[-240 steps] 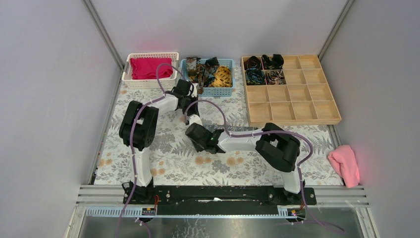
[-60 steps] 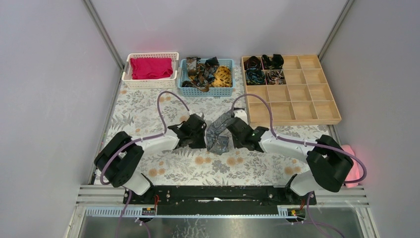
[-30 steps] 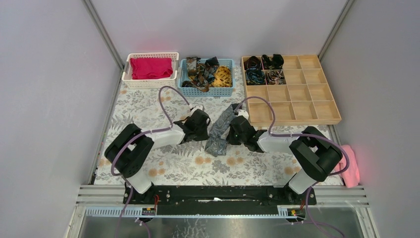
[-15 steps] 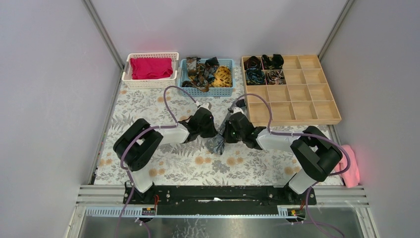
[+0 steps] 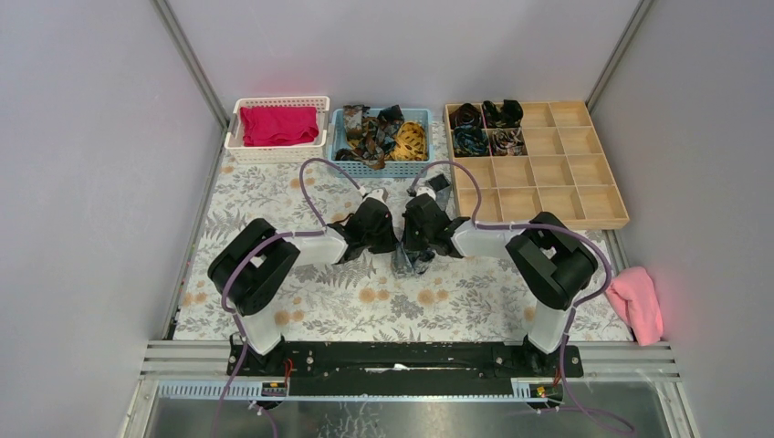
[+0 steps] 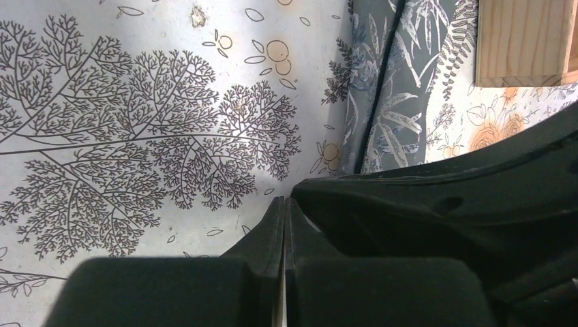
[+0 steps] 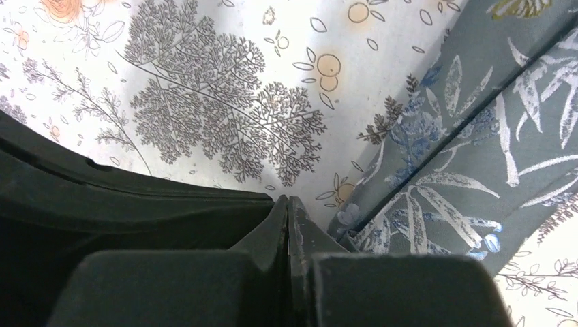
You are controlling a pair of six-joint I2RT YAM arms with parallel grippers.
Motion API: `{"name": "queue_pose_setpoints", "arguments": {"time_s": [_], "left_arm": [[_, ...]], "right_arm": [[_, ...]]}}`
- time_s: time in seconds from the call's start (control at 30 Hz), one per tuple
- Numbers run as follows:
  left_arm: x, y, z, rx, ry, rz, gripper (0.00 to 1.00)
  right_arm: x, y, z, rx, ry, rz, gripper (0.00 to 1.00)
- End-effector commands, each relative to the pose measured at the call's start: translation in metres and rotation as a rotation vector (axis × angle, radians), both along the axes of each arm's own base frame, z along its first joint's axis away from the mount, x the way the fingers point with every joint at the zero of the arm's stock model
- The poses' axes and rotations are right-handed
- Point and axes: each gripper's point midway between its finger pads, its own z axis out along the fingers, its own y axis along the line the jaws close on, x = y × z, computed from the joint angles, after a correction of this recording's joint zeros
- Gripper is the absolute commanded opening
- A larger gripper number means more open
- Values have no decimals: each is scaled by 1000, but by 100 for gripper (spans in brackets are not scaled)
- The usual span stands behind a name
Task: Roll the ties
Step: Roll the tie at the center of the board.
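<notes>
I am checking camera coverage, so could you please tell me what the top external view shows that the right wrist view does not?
Top external only: the white basket with a magenta cloth, the blue basket of loose ties, the wooden tray holding four rolled ties, and a pink cloth. Right wrist only: the right gripper close up, fingers pressed shut, and the pale leaf print on the grey tie. Both: the grey tie lying on the floral tablecloth.

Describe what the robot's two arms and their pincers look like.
The left arm and right arm have white links between bulky black joint housings; a purple cable loops along each. The left pincer and right pincer are matte black, tapering.
</notes>
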Motion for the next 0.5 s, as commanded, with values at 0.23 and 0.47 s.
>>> {"name": "queue_pose_setpoints", "arguments": {"time_s": [0.23,0.47], "left_arm": [[-40,30,-48,148,142,-28,0],[-43,35,-58,168,155,-22,0]], "right_arm": [[22,-23,51,-111,-166,-59,33],[24,-44,127,-149,-301,-59,54]]}}
